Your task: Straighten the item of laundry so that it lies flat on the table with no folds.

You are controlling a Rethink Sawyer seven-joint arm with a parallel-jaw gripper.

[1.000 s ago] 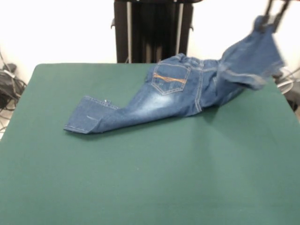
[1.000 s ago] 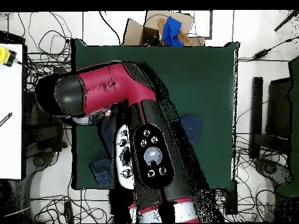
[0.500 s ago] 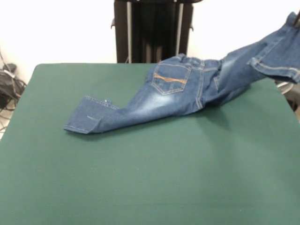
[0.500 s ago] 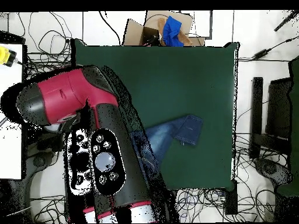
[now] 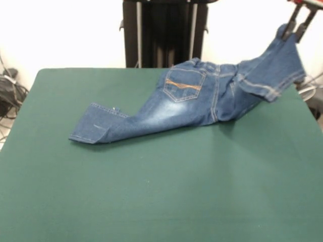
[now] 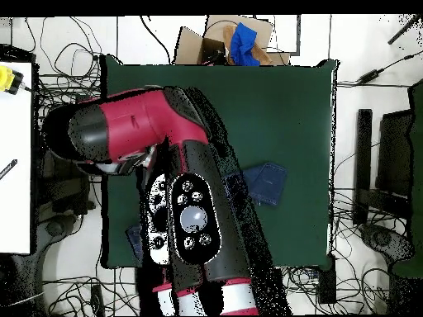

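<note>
We see a wide green felt table (image 5: 151,196) with cables on the floor around it and an open cardboard box (image 6: 216,41) holding blue cloth beyond one edge. The denim jeans (image 5: 171,106) lie toward the table's far side. The gripper (image 5: 298,22) pinches one leg, raised off the table.

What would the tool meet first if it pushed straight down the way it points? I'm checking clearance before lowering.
The tool points down and is shut on the jeans leg; below that cloth, probably the table top, though depth is unclear.
</note>
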